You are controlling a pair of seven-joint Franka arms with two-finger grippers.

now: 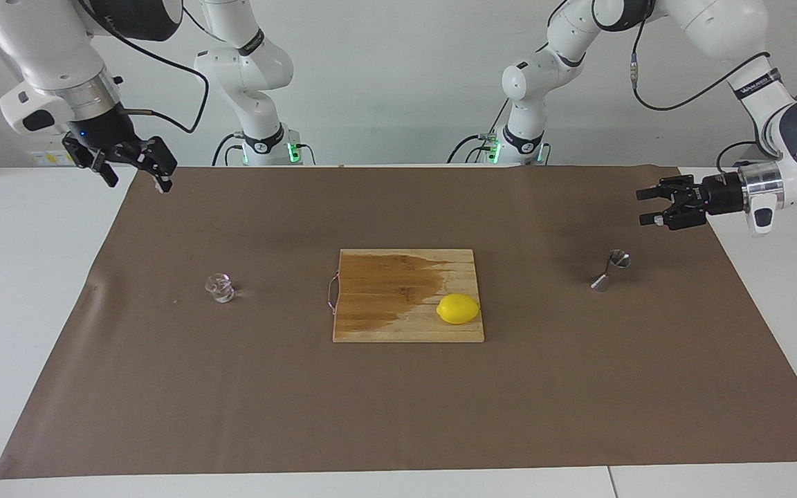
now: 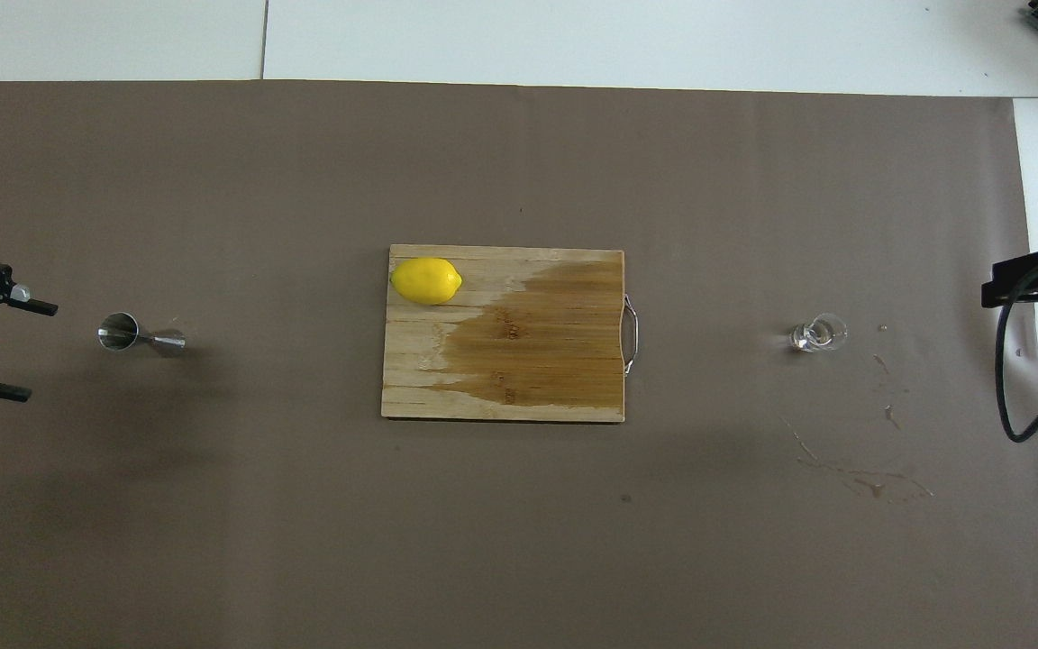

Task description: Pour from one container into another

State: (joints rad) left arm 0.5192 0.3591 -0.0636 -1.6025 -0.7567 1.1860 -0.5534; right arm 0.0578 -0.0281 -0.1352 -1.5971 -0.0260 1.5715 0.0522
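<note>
The glass cup [image 1: 219, 288] stands at the right arm's end of the surface, the jigger [image 1: 610, 269] at the left arm's end. Both the left hand [image 1: 649, 206] and right hand [image 1: 137, 173] hang empty and spread, well apart from either. The narrow-waisted jigger could topple if nudged. The cup's fill is unreadable.

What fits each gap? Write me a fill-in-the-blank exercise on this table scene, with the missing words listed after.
1. The yellow oval lemon lies on the wooden cutting ____.
2. The small silver hourglass-shaped metal jigger stands toward the ____ arm's end of the table.
3. The tiny clear round glass cup stands on the ____ paper sheet.
4. The left end effector is open and holds ____.

Missing words: board; left; brown; nothing
</note>
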